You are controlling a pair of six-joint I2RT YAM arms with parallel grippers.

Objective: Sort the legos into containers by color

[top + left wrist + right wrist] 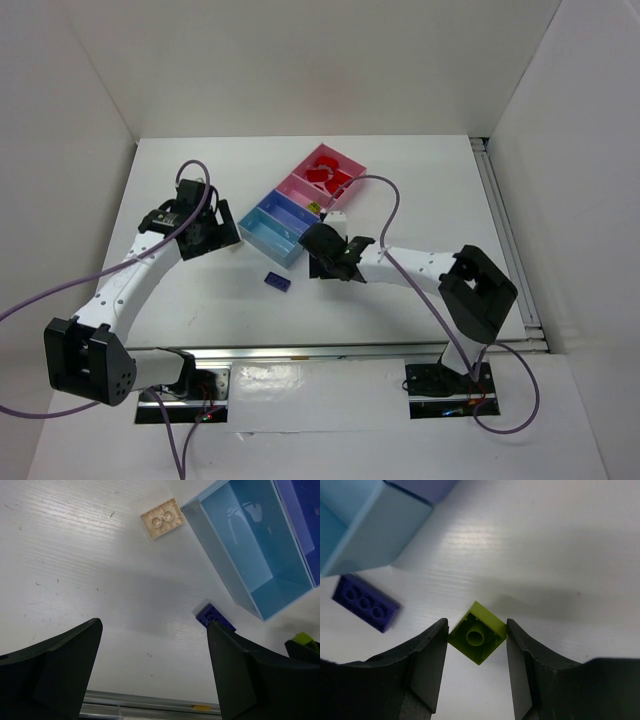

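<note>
Two grippers, one busy. Left gripper (154, 630) hangs wide open above the table, tan lego (162, 518) ahead of it, purple lego (215, 618) by its right finger. Right gripper (476, 628) pinches the green lego (478, 639) corner to corner, near the blue tray (365, 525), which lies ahead-left. The right wrist view shows that grip best; from above, the gripper hides it.

Bright, even top light: soft shadows on the white table (545, 540), glare streak in my right wrist view, purple lego (365, 602) slightly smeared, lime lego (477, 640) sharp.
</note>
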